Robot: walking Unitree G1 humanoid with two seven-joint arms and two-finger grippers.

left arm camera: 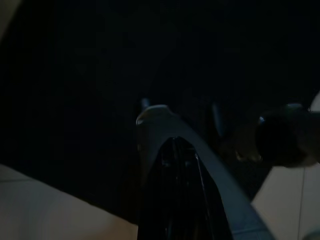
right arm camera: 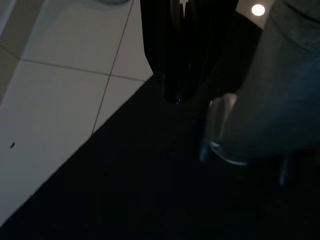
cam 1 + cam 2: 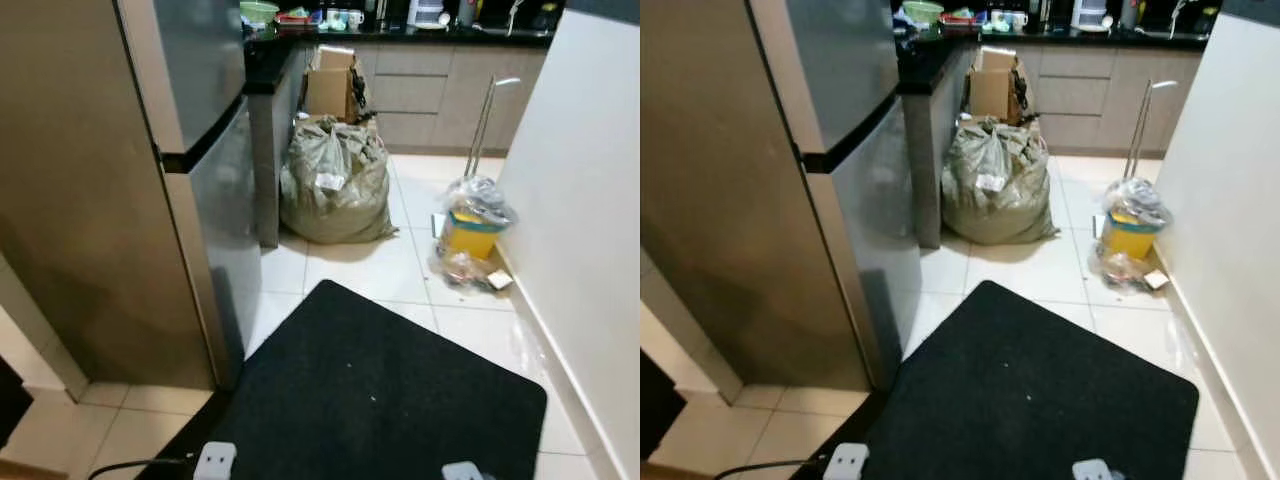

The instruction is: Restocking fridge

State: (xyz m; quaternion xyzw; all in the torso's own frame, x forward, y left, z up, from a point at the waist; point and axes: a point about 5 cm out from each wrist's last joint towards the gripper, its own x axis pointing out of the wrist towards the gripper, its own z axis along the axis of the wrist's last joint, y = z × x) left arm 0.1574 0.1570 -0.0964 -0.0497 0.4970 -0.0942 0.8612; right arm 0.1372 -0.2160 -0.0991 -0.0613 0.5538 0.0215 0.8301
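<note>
The fridge (image 3: 150,190) is tall and silver. It stands at about 9 o'clock in the head views, and both its doors are shut. A big black mat (image 3: 380,400) lies on the white tile floor (image 3: 345,270) at 6 o'clock, just beside the bottom of the fridge.

Past the mat, at 12 o'clock, a fat grey sack (image 3: 333,182) sits on the floor against the end of a dark counter (image 3: 930,60). A brown cardboard box (image 3: 332,85) stands right behind the sack. At about 2 o'clock a yellow tub (image 3: 470,235) wrapped in clear plastic sits near the white wall (image 3: 590,200). Bowls and cups stand far back on the counter.

The wrist views show things the head views do not. The left wrist view is very dark. In it the left gripper (image 1: 175,150) hangs over the black mat, with a bit of pale tile at the edges. I cannot tell if its fingers are wide or narrow. The right wrist view shows the right gripper (image 2: 175,95) hanging above the edge of the mat, where black meets white tile. Its fingers look pressed close together, and they hold nothing.
</note>
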